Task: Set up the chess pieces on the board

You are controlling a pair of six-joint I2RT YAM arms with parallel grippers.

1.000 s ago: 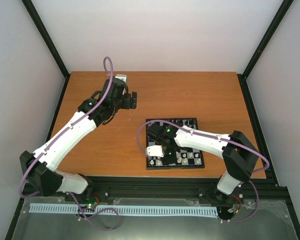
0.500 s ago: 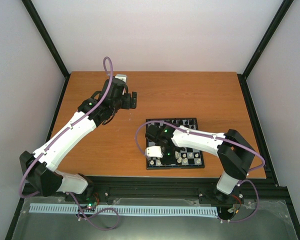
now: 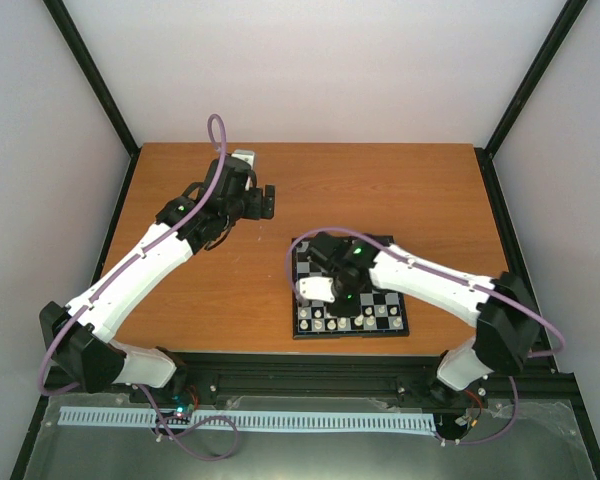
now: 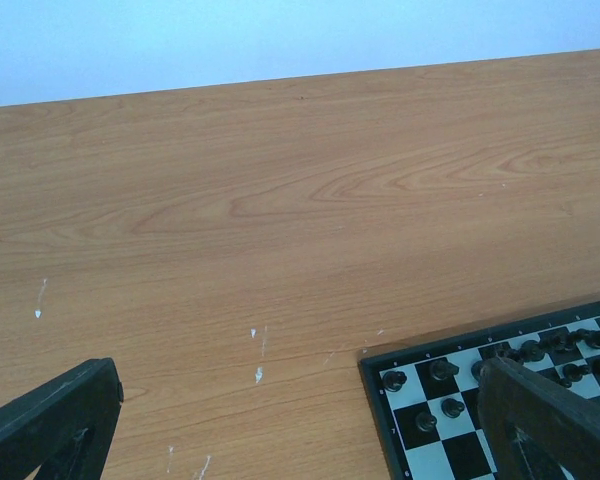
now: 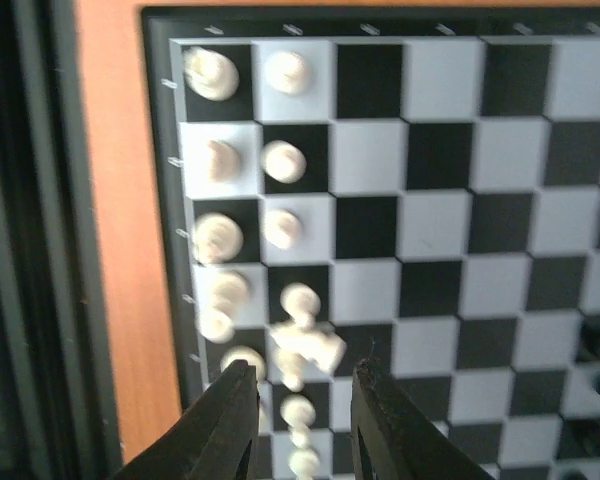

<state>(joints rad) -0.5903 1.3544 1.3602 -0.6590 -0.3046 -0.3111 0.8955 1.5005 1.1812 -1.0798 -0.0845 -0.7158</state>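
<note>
The board (image 3: 400, 332) lies at the table's near middle, and its left corner (image 4: 378, 410) shows in the left wrist view. Cream-white chess pieces (image 3: 365, 322) line its near rows and black ones (image 3: 375, 243) its far rows. My right gripper (image 3: 338, 306) hovers over the white side. Its jaws (image 5: 303, 420) stand a little apart and open, holding nothing. A blurred white piece (image 5: 310, 340) sits just beyond the fingertips (image 5: 225, 420) among other white pieces (image 5: 280, 160). My left gripper (image 3: 270, 200) hangs wide open (image 4: 300, 440) over bare wood, left of the black pieces (image 4: 442, 370).
The wooden table (image 3: 180, 290) is bounded by a black frame rail (image 3: 330, 368) at the near edge and white walls on the other sides. Small white scuffs (image 4: 258, 375) mark the wood beside the board.
The right gripper's jaws have parted and its arm has swung rightward, with the wrist shifted slightly up the board. The left arm has not moved.
</note>
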